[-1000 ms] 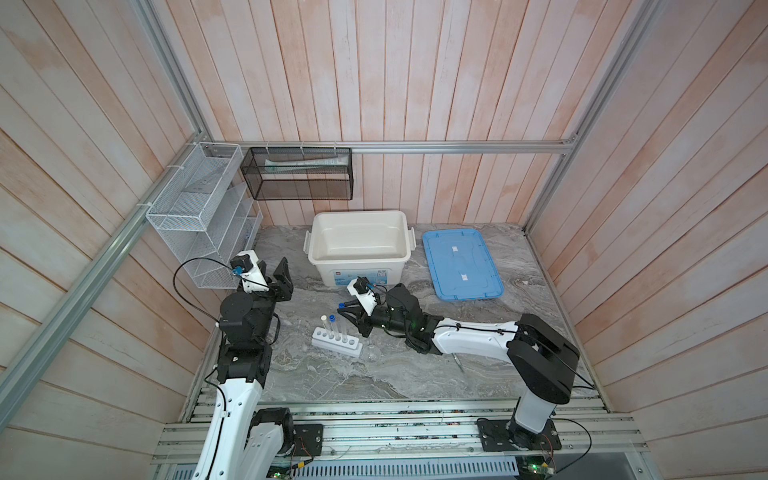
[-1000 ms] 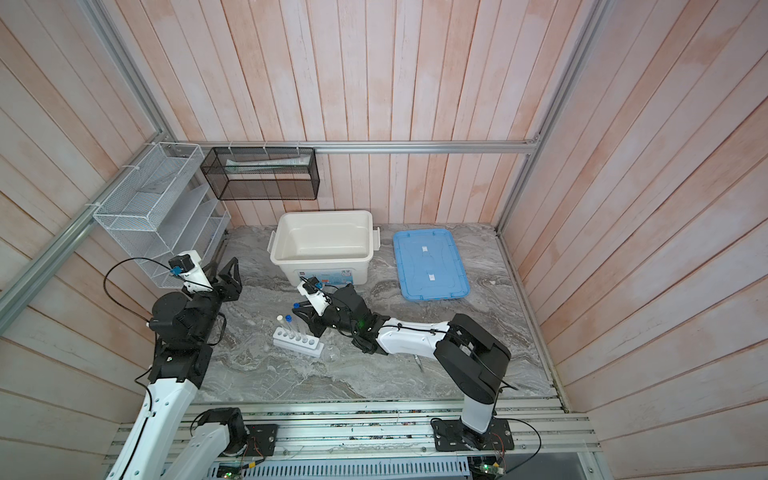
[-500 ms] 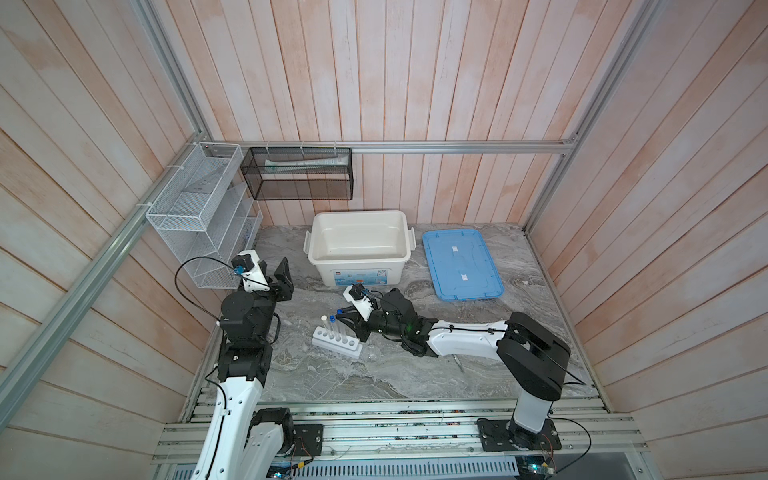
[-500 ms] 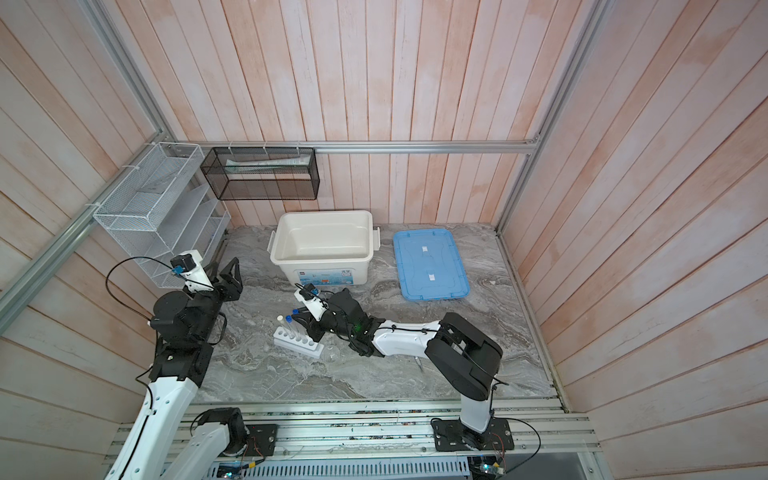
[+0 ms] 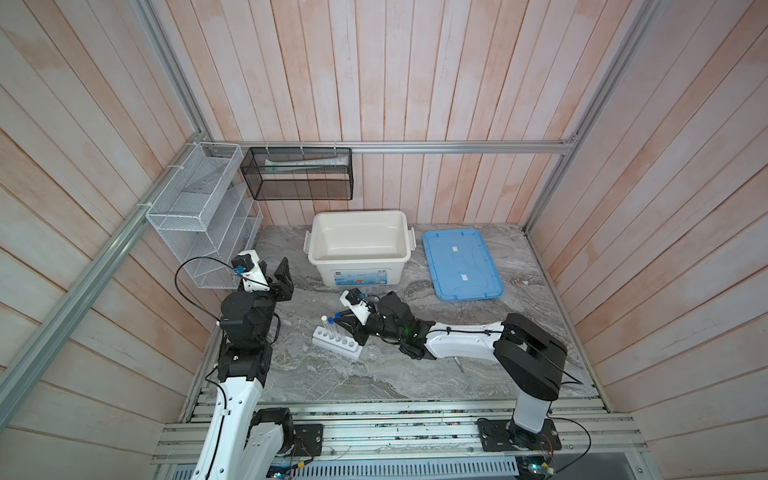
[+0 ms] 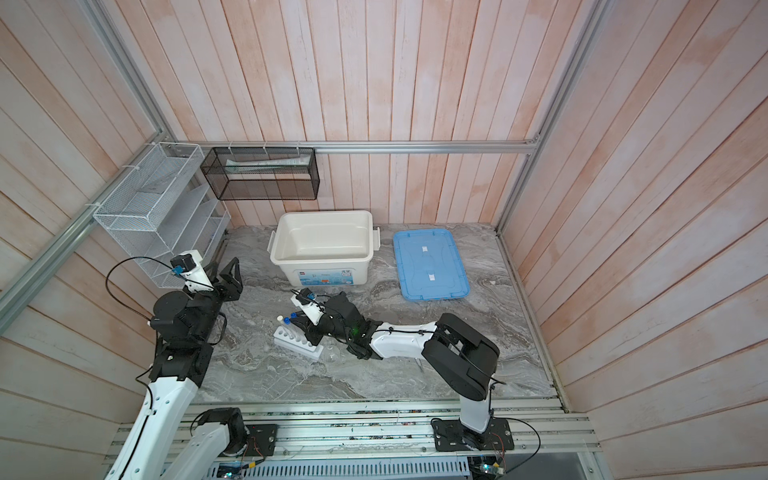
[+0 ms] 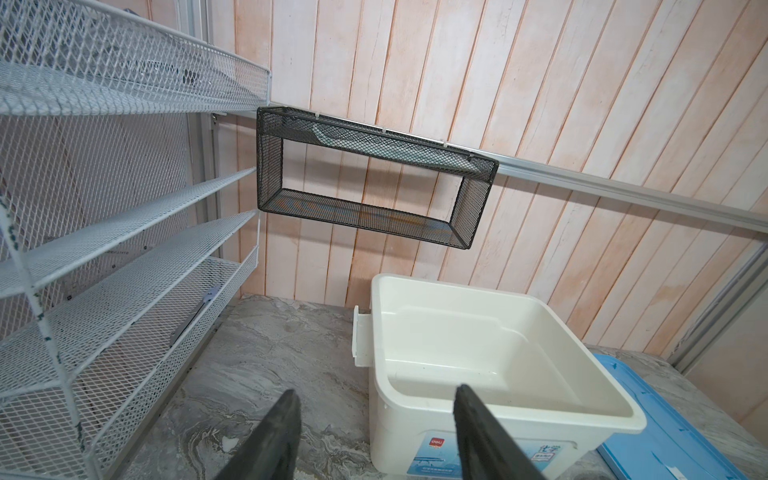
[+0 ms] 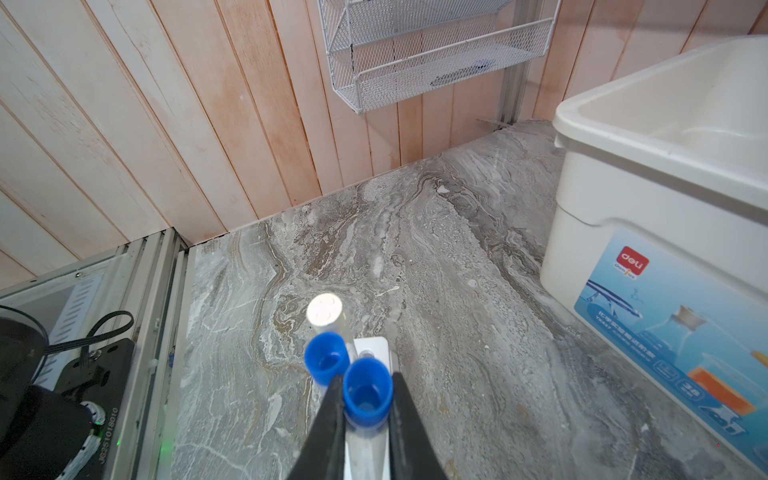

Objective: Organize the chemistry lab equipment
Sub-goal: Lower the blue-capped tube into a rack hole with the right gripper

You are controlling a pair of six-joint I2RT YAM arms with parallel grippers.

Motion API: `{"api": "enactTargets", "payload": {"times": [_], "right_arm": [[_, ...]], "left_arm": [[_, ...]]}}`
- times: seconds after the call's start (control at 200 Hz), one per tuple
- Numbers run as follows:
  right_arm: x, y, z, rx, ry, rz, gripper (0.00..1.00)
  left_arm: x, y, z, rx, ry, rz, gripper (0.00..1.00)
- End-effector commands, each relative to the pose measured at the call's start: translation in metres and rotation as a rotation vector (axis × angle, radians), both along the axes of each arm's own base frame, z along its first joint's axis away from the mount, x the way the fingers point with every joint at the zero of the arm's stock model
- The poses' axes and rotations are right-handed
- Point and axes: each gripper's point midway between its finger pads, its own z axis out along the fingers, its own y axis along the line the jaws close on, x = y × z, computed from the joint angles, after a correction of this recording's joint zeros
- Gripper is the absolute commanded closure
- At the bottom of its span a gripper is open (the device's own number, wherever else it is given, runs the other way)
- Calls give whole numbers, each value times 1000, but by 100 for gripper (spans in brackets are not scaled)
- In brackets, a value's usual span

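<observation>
Now holding a blue-cap tube (image 8: 368, 395) in the right pincer (image 8: 368, 409): narrow, pinched just under the cap, upright over the rack (image 8: 376, 347). Cannot tell whether seated in a hole, the lower end being hidden between the fingers. Just beyond, standing in the rack in a row: second blue-cap tube (image 8: 326, 359), then white-cap tube (image 8: 324, 313), caps close together, neither touched by the pincer.

Seen in both top views, taking the back wall as 12 o'clock of the table (image 5: 332, 386):
- Rack (image 5: 337, 344) at 8 o'clock, lying aslant, with the white-cap tube (image 5: 323, 318) at its 10 o'clock end.
- Right pincer (image 5: 341, 321) reaching over the rack from 3 o'clock.
- Flask (image 5: 372, 353) on the table, just beside the rack's 4 o'clock end.
- Spatula (image 5: 458, 363) at 4 o'clock, poking out from under the right arm, well apart from the rack.
- Bin (image 5: 358, 260) at 12 o'clock, open, nothing of the task inside.
- Lid (image 5: 461, 266) lying flat at 2 o'clock, beside the bin.

Left pincer (image 5: 285, 277) at 10 o'clock, raised above the table, wide, holding nothing. Pointing toward the bin, to judge by the left wrist view, with only bin and table showing between the spread fingers (image 7: 278, 436).
</observation>
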Motion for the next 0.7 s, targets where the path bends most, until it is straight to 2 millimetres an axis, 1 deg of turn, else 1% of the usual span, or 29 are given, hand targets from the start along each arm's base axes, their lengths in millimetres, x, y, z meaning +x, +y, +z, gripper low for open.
{"api": "enactTargets", "payload": {"times": [0.0,0.115,0.41,0.695], "right_arm": [[-2,0,-11,-16,-11,-2,86],[-3,-1,-15,-19,-9,-3,86],[-6,-3,-15,-20,-12,2,83],[-9,-1,-16,-24,-26,14,82]], "left_arm": [[-1,-2,0,20,-13,-13,40],[-1,-2,0,21,-14,-16,39],[-1,-3,1,23,-14,-21,39],[-1,-4,3,26,-21,-25,39]]}}
